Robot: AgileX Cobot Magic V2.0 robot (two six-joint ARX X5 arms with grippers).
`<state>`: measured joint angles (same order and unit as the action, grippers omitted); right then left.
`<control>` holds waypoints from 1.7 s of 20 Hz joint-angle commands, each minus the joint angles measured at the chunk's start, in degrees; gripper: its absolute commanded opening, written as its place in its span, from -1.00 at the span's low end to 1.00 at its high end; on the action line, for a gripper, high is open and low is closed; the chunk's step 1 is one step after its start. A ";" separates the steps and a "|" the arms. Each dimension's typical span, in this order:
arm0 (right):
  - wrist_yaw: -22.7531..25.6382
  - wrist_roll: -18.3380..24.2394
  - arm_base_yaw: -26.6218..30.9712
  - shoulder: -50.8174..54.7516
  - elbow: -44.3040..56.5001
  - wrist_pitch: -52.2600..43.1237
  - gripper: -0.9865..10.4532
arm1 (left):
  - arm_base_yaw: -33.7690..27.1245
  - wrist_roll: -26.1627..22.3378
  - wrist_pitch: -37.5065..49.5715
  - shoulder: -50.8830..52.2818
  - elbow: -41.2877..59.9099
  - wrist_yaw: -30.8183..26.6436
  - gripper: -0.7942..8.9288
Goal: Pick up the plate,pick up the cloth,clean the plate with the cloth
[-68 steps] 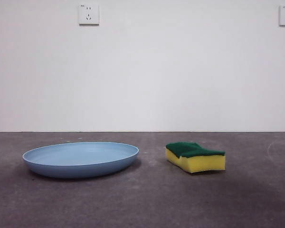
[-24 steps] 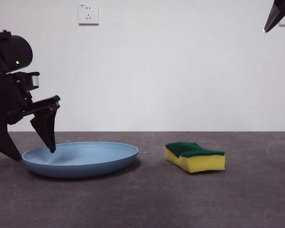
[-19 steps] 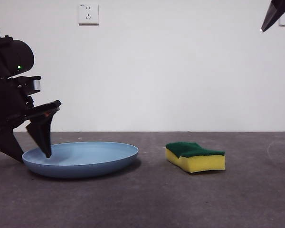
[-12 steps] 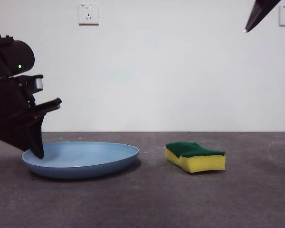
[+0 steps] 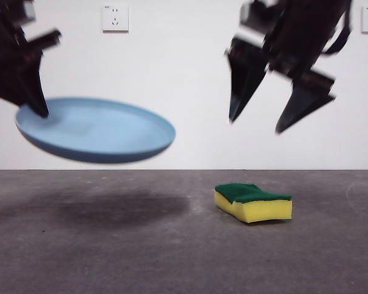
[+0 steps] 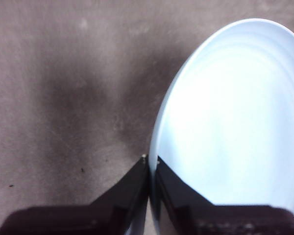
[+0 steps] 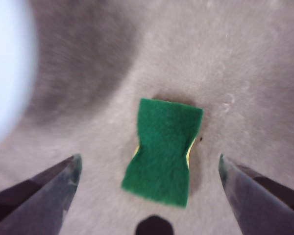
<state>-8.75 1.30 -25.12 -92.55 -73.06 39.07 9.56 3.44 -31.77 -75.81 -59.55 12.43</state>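
I see the left tool (image 5: pixel 40 110) clamped on the rim of the plate (image 5: pixel 104 131), one jaw inside the rim and one outside, as the left wrist view shows with the tool (image 6: pixel 150 160) pinching that thin edge (image 6: pixel 159 147). The plate hangs clear of the surface (image 5: pixel 172 257), tilted so its free edge dips toward the middle of the scene, with a soft shadow spread on the grey beneath it. Open air lies all around that free edge.

My right tool (image 5: pixel 257 122) hovers high above the cloth (image 5: pixel 253 202), jaws spread wide and pointing down, blurred in the front view. From the right wrist, the tool (image 7: pixel 149 164) straddles the cloth (image 7: pixel 164 152) with room on either side; the green face is up, wavy long sides toward each jaw. The cloth lies flat on the surface, well apart from the plate. A pale blur of the plate (image 7: pixel 7 68) shows at that view's margin.
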 commanded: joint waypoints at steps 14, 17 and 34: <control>0.17 2.86 -1.31 -16.26 -0.81 -2.32 -0.22 | 0.63 -0.50 -2.40 4.63 0.55 -0.13 -0.85; 0.09 2.89 -1.31 -17.18 -0.81 -2.19 -0.42 | 0.63 -0.50 -2.40 4.63 0.55 -0.13 -0.85; -0.20 -1.88 -13.20 6.27 -1.16 -6.51 -0.86 | 8.22 2.49 0.13 3.89 0.57 -6.32 -0.85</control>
<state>-8.95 0.45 -37.98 -85.62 -74.37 32.80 17.32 4.60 -32.14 -71.68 -59.53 6.00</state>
